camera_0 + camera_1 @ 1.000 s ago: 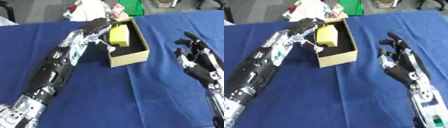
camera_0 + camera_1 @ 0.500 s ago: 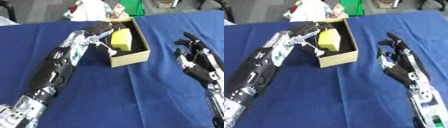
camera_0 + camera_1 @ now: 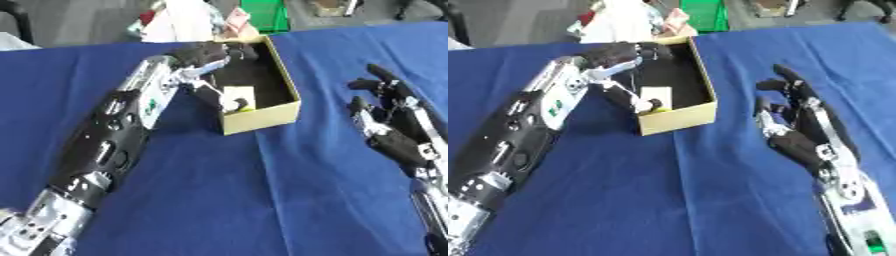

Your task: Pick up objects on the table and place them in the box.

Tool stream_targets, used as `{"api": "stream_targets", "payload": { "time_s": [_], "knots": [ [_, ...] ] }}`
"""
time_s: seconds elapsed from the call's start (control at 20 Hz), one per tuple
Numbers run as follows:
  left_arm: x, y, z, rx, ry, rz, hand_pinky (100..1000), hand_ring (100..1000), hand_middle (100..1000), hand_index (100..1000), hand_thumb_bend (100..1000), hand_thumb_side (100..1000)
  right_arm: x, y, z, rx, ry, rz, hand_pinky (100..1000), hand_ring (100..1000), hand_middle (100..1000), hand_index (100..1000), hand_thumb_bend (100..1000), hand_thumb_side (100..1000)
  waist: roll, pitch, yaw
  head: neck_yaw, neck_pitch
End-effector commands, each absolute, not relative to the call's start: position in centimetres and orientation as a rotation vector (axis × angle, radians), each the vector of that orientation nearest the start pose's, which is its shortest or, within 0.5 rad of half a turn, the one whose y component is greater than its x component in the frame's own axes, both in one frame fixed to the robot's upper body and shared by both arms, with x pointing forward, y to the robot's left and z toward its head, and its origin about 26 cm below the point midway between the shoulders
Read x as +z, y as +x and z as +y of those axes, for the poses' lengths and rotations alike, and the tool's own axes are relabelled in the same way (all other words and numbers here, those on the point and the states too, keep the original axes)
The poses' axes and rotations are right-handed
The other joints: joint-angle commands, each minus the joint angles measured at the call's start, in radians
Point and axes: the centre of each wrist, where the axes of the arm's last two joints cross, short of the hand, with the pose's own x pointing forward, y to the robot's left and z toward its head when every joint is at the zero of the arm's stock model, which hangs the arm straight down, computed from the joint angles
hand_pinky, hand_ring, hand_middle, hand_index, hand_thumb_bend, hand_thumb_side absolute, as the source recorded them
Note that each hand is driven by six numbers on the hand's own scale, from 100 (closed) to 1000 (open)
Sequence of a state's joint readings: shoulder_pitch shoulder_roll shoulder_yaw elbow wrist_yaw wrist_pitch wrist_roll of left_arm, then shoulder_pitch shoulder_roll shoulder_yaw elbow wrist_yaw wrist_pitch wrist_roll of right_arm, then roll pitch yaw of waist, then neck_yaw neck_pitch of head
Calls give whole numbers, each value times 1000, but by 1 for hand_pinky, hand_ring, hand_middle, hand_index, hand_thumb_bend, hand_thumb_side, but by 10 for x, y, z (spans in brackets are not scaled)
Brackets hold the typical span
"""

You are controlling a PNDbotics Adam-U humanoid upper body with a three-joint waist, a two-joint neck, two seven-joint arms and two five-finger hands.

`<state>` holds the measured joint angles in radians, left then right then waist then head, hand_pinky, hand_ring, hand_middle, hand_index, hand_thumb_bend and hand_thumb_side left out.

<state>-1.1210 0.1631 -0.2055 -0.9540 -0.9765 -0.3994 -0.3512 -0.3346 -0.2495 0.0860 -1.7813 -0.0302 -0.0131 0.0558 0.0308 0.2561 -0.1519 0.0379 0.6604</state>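
We hold our left hand [image 3: 206, 52], fingers open and empty, over the cardboard box [image 3: 262, 117]; placing looks complete. Our right hand [image 3: 798, 135] rests open. Next: withdraw.

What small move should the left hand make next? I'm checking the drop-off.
Probably lift the left hand up and back from the box. It sits at the box's left side, a pale object lies inside, and the blue tablecloth shows nothing else to pick.
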Motion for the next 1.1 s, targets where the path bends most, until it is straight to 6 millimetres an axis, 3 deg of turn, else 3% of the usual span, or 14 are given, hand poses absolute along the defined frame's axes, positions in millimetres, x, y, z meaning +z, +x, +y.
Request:
{"api": "stream_targets", "payload": {
  "time_s": [0.05, 0.25, 0.3, 0.65, 0.85, 1.1],
  "knots": [
    [267, 474, 127, 2283, -986, 2512, 877, 892, 931, 974, 301, 343, 157, 333, -236, 403, 9, -2111, 773, 1000, 745, 972, 100, 243, -6, -19, 6, -8, -13],
    [284, 459, 146, 2120, -901, 2634, 862, 868, 899, 961, 233, 246, 156, 333, -241, 388, -17, -2109, 773, 1000, 745, 972, 100, 243, -8, -21, 29, -27, -14],
    [287, 453, 153, 2078, -863, 2687, 851, 850, 877, 956, 171, 211, 156, 332, -242, 384, -25, -2109, 773, 1000, 745, 971, 100, 244, -10, -22, 39, -32, -12],
    [292, 387, 211, 1777, -648, 3067, 828, 814, 825, 938, 100, 189, 160, 332, -250, 362, -71, -2126, 773, 1000, 745, 970, 100, 250, -21, -19, 96, -55, -9],
    [268, 359, 240, 1618, -580, 3305, 822, 806, 817, 940, 100, 222, 162, 331, -255, 339, -99, -2135, 773, 1000, 745, 969, 100, 255, -29, -19, 125, -62, 0],
    [217, 343, 272, 1362, -616, 3674, 806, 787, 800, 938, 100, 362, 164, 330, -261, 307, -134, -2146, 773, 1000, 745, 969, 100, 259, -33, -17, 151, -58, 18]
  ]
}}
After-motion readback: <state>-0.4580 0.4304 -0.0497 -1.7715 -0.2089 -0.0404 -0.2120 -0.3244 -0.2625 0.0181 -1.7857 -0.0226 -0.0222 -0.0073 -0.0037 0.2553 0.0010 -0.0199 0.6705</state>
